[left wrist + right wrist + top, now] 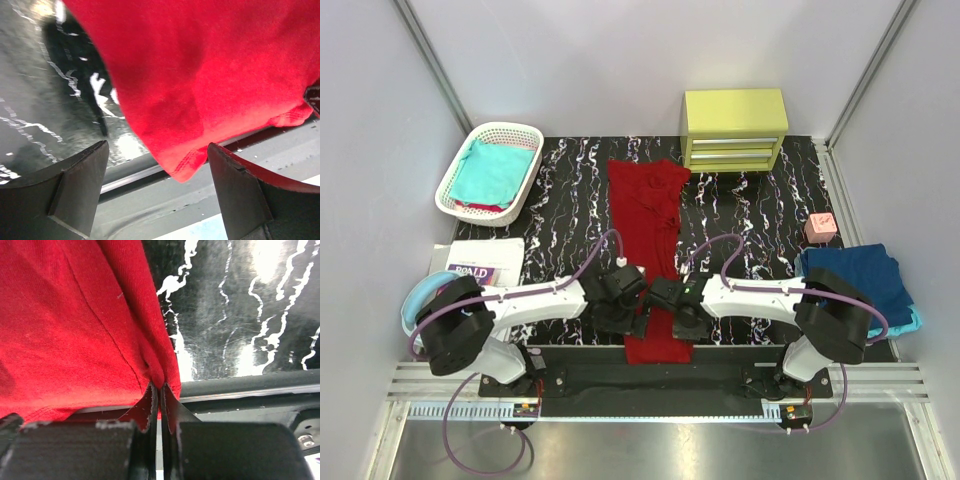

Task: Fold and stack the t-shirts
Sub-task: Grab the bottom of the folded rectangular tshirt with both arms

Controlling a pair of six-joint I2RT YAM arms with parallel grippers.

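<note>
**Red shirt pinched on one side, loose on the other**

Folded into a long narrow strip, the red shirt lies down the middle of the table. Its near end drapes over the front edge between the two arms. The right claw is closed tight on the doubled side edge near the hem. The left claw stands wide, its fingers either side of the hem corner without touching it.

The cloth looks light and limp, so it would likely sag and fall open if lifted by one point. The better hold is both hem corners, through all layers, carried together. A navy shirt sits folded at the right, and a teal shirt lies in the basket.
</note>
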